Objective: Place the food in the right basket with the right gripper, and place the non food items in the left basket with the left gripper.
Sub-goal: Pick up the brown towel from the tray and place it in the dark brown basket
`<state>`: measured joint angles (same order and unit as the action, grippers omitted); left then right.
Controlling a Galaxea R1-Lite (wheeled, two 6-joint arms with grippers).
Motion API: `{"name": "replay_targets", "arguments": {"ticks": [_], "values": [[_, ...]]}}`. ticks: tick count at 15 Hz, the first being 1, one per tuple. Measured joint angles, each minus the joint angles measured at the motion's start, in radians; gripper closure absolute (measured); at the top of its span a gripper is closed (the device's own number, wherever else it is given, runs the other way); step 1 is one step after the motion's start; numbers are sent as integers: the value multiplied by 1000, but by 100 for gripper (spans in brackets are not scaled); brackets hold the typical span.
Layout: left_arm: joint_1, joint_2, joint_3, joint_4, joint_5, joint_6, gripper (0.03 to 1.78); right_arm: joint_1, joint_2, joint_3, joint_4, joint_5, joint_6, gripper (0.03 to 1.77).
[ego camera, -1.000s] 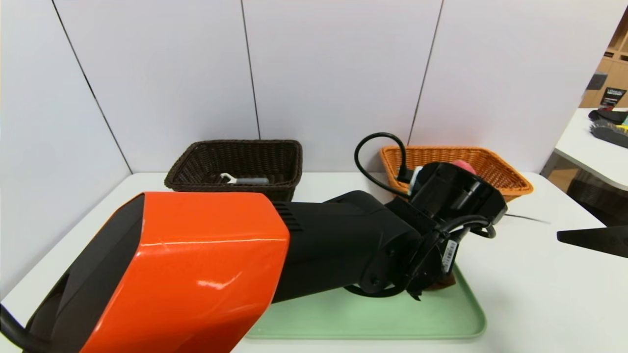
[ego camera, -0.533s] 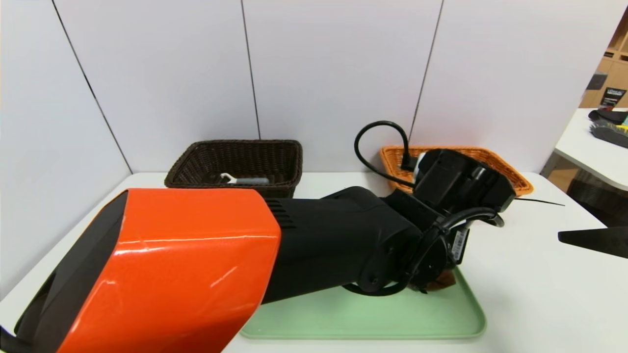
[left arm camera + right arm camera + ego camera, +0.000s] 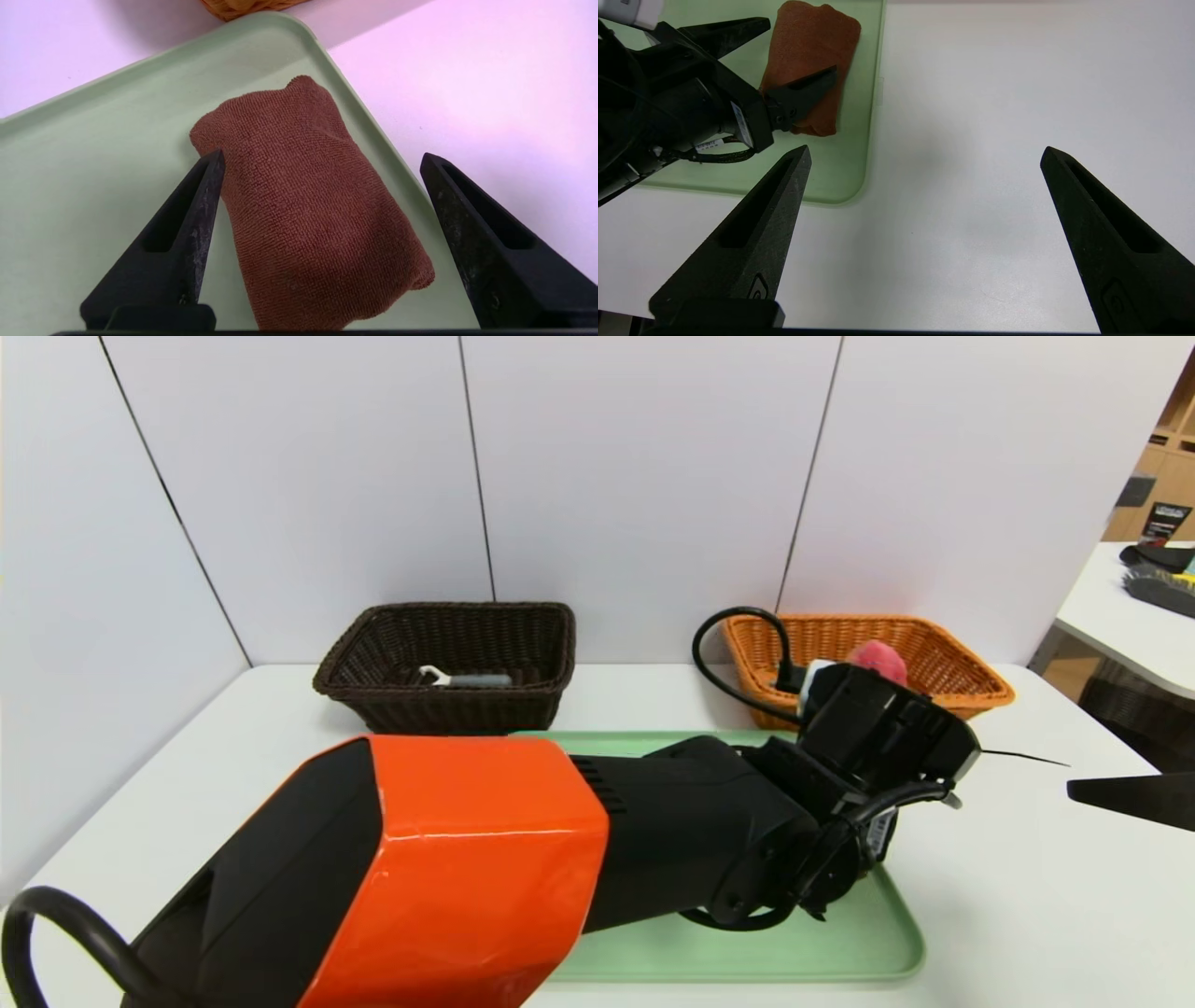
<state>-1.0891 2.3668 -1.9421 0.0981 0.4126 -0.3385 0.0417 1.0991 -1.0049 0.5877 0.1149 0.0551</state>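
- Reddish-brown cloth (image 3: 308,200), folded and fuzzy, lies on the green tray (image 3: 728,947) by the tray's right edge, below the open jaws of the left gripper (image 3: 322,156).
- Spread wide, the left gripper's jaws stand on either side of the cloth in its wrist view, grasping nothing; one fingertip overlaps the cloth's margin in that view, and whether it touches cannot be told. The other shows past the fabric, over the tray's edge and the white desk (image 3: 1018,896).
- Angled across the green tray from the robot's left side, the orange-and-black left arm (image 3: 467,868) hides much of the tray, cloth included, from the head view.
- Parked over the desk, to the right of the tray, the right gripper (image 3: 926,149) has its jaws wide apart with nothing between them; the cloth lies well outside them.
- Dark brown wicker makes up the left basket (image 3: 448,714), beyond the tray's far left corner, holding a tool with a gray handle and white head (image 3: 476,680).
- Orange wicker forms the right basket (image 3: 966,695), beyond the tray's far right corner, where a pinkish-red item (image 3: 879,660) sits partly behind the arm.
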Motion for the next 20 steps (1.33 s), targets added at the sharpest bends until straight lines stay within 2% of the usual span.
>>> {"name": "replay_targets", "arguments": {"ticks": [8, 16, 17, 20], "values": [[8, 51, 0, -8, 1, 9, 18, 1, -19, 11, 0, 0, -2, 11], [34, 70, 0, -8, 0, 11, 13, 3, -21, 14, 0, 0, -1, 11], [34, 70, 0, -7, 0, 13, 22, 3, -21, 14, 1, 0, 0, 11], [34, 72, 0, -7, 2, 16, 69, 3, -23, 18, 0, 0, 0, 11]]}}
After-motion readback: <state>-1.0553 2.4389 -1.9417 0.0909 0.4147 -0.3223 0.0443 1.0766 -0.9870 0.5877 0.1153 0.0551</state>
